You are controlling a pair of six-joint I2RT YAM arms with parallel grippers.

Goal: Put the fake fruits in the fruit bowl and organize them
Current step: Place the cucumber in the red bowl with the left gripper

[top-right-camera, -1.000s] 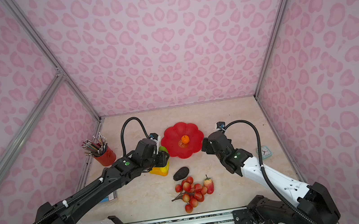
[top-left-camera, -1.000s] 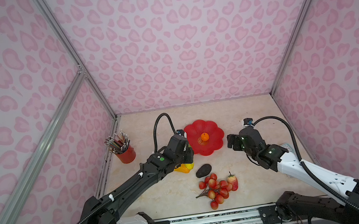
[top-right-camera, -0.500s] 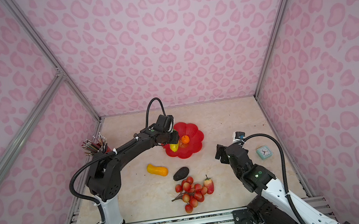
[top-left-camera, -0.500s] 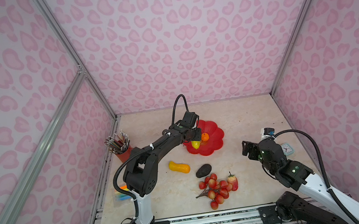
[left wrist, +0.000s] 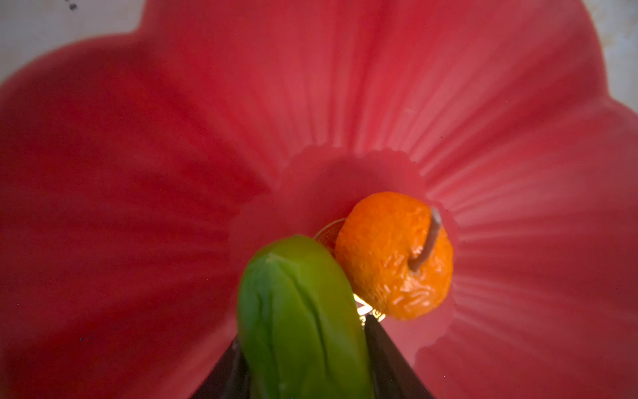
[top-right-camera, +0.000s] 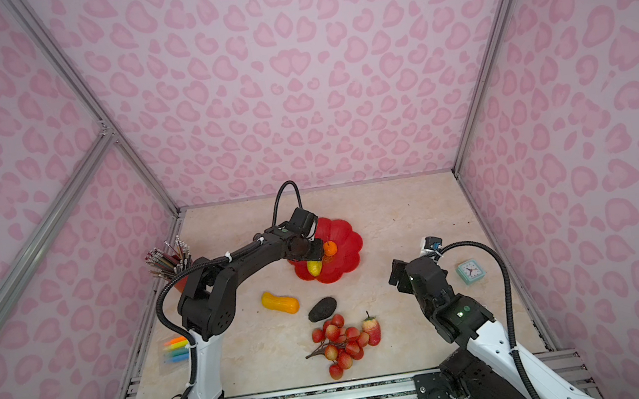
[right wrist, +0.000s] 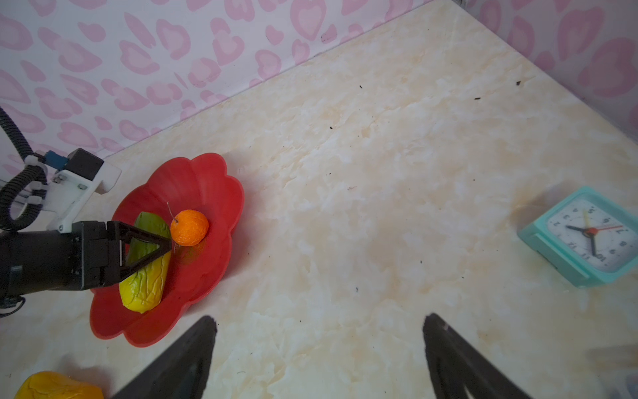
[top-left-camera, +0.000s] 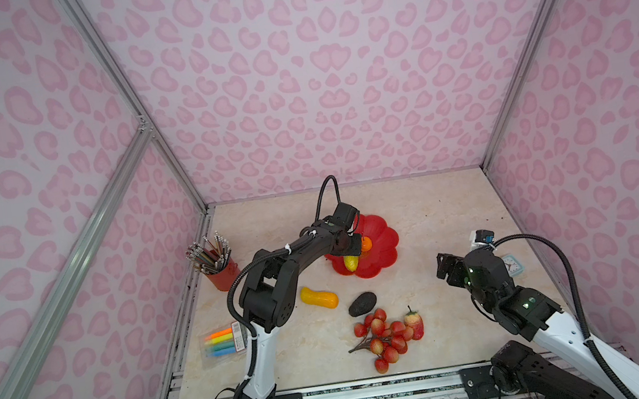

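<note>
The red scalloped fruit bowl (top-left-camera: 382, 242) (top-right-camera: 351, 246) (left wrist: 448, 103) (right wrist: 207, 165) holds a small orange (top-left-camera: 365, 243) (left wrist: 390, 255) (right wrist: 189, 227). Beside it lies a green-yellow oblong fruit (top-left-camera: 351, 262) (top-right-camera: 314, 267) (left wrist: 297, 311) (right wrist: 145, 283). My left gripper (top-left-camera: 353, 248) (left wrist: 302, 331) reaches into the bowl, its fingers pressed on both sides of the oblong. On the table lie a yellow-orange gourd (top-left-camera: 319, 298) (right wrist: 55, 385), a dark avocado (top-left-camera: 362, 303), a strawberry (top-left-camera: 414, 324) and a berry cluster (top-left-camera: 384, 336). My right gripper (top-left-camera: 445, 272) (right wrist: 320, 319) hangs open and empty over bare table, right of the bowl.
A red pencil cup (top-left-camera: 223, 274) stands at the left wall, with a highlighter pack (top-left-camera: 223, 343) in front of it. A teal clock (top-left-camera: 512, 265) (right wrist: 587, 238) sits near the right wall. Pink walls close three sides.
My left arm carried the green-yellow oblong from beside the gourd into the bowl. My right arm drew back from the bowl toward the front right.
</note>
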